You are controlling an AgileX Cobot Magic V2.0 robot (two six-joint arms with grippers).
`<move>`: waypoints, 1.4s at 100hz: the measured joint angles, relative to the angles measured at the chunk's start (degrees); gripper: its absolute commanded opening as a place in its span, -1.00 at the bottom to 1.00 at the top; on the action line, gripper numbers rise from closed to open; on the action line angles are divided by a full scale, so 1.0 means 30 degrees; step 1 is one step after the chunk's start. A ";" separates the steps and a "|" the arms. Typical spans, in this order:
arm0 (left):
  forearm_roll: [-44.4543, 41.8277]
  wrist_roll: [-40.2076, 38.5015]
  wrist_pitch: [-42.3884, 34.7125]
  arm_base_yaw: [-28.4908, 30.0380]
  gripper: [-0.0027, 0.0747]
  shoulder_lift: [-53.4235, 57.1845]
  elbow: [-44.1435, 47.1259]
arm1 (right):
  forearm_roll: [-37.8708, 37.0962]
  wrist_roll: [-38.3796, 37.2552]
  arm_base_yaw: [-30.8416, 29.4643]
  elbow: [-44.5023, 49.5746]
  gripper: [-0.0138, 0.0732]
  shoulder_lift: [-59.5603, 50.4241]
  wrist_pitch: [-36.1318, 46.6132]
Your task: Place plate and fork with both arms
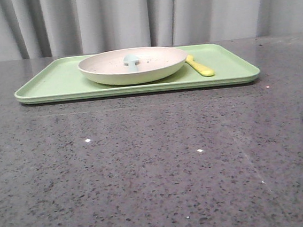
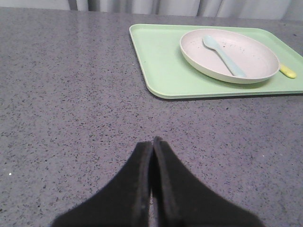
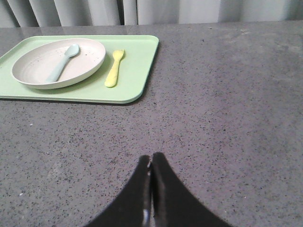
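Curtained lab bench (image 1: 157, 172), speckled stone

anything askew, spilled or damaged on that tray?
Nothing stands out. The plate sits flat on the green tray with a pale blue spoon lying inside it, and the fork lies on the tray just beside the plate. No spill or damage shows. Both end effectors are shut, away from the tray.
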State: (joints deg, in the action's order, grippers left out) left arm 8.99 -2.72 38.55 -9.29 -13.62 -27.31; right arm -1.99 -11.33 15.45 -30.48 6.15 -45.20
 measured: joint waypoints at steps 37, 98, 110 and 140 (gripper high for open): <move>0.0000 0.0000 0.0000 0.0000 -0.98 0.0000 0.0000 | 0.0000 0.0000 0.0000 0.0000 -0.84 0.0000 -0.0031; -0.0814 0.0000 -0.5708 0.1791 -0.98 0.1138 0.2568 | 0.0000 0.0000 0.0000 0.0000 -0.84 0.0000 -0.0031; -0.1221 0.0000 -0.8544 0.2677 -0.98 0.1806 0.4139 | 0.0000 0.0000 0.0000 0.0000 -0.84 0.0000 -0.0031; -0.1546 0.0000 -1.0622 0.4281 -0.98 0.4044 0.7770 | 0.0000 0.0000 0.0000 0.0000 -0.84 0.0000 -0.0031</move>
State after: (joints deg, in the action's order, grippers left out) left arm 4.35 -2.72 6.68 3.56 -1.49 -4.00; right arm -1.99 -11.33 15.45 -30.48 6.15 -45.30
